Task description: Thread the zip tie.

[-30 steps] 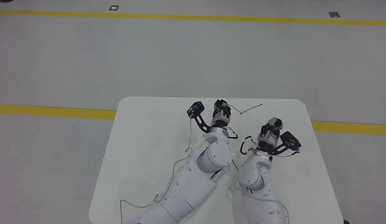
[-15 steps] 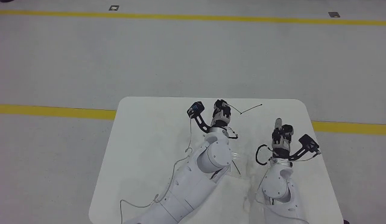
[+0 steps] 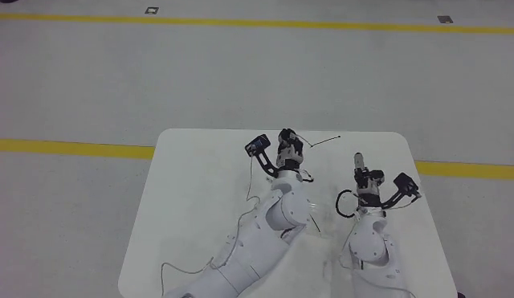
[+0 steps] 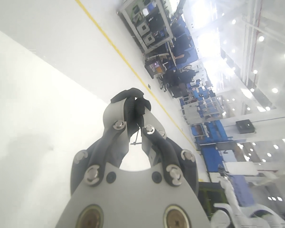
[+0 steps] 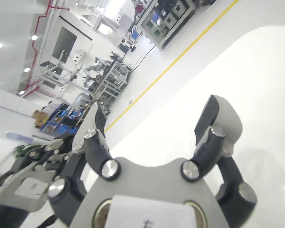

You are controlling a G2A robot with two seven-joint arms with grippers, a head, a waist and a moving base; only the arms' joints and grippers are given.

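The zip tie point(image 3: 323, 143) is a thin black strip that sticks out to the right over the white table point(image 3: 201, 185). My left gripper point(image 3: 287, 140) is shut on one end of it, near the table's far edge. In the left wrist view, a short piece of the zip tie point(image 4: 138, 135) shows below the closed left gripper point(image 4: 135, 98). My right gripper point(image 3: 359, 162) is to the right of the left one and a little nearer, apart from the tie. In its own view the right gripper point(image 5: 154, 110) is open with nothing between its fingers.
The table's far edge and rounded right corner point(image 3: 399, 140) lie close behind the grippers. Beyond them is grey floor with a yellow line point(image 3: 72, 147). Thin cables point(image 3: 250, 187) trail along the left arm.
The right arm swung out to the right, then its gripper came back slightly left and farther up the table. The left gripper shifted a little left and away, carrying the zip tie.
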